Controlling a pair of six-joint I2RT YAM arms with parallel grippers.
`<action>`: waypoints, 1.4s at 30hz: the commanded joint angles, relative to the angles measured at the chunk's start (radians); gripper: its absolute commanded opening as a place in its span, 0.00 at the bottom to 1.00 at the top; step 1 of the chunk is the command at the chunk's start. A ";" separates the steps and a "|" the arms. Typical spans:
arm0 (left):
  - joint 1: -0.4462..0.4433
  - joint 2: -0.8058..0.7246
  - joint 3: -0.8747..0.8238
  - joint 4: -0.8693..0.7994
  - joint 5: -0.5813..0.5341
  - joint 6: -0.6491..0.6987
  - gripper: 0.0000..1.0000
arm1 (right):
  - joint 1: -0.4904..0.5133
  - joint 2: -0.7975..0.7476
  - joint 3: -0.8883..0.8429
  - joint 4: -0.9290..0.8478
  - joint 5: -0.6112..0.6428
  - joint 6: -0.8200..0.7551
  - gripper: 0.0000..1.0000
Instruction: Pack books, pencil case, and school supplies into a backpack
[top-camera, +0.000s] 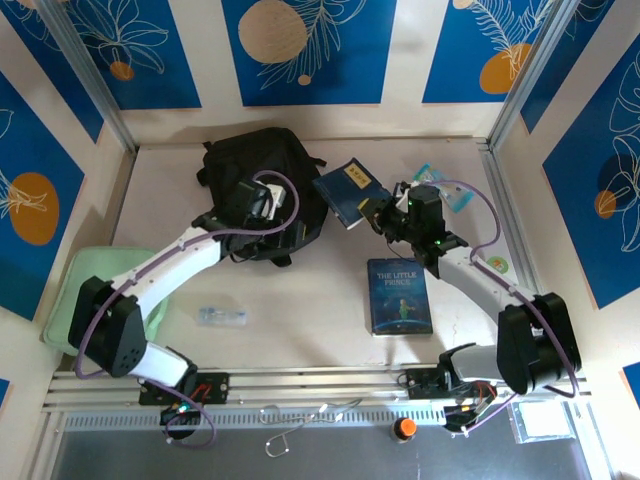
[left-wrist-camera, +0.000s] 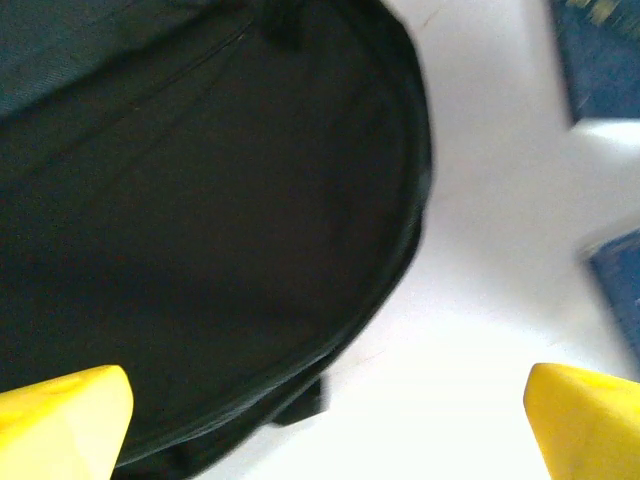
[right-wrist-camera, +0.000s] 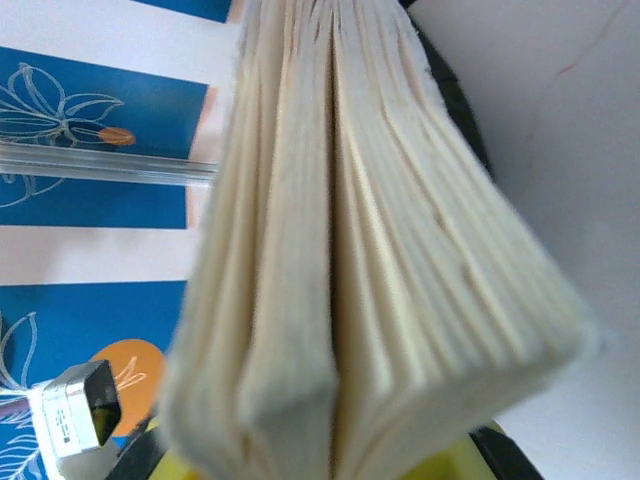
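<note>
Navy book (right-wrist-camera: 380, 250), page edges to cam, clamped in R gripper (top-camera: 384, 212) ctr-right, just beside black backpack (top-camera: 250, 160) upper ctr; L gripper (left-wrist-camera: 325, 420) jaws wide apart over backpack; Little Prince book (top-camera: 400, 295) flat below.

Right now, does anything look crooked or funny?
Yes. The navy book pinched in the right jaws hangs tilted beside the backpack, its pages splaying apart instead of staying shut.

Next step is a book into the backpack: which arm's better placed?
Right. The right gripper is shut on the yellow-label book, lifted just beside the backpack. The left gripper hangs open over the backpack, holding nothing.
</note>
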 joint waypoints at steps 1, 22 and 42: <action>0.006 0.007 0.055 -0.190 -0.121 0.323 1.00 | -0.011 -0.039 0.035 -0.049 -0.025 -0.069 0.08; 0.021 0.300 0.261 -0.356 -0.381 0.688 0.64 | -0.030 -0.110 -0.035 0.034 -0.040 -0.017 0.10; 0.003 0.352 0.274 -0.330 -0.313 0.758 0.43 | -0.036 -0.123 -0.059 0.017 -0.035 0.001 0.10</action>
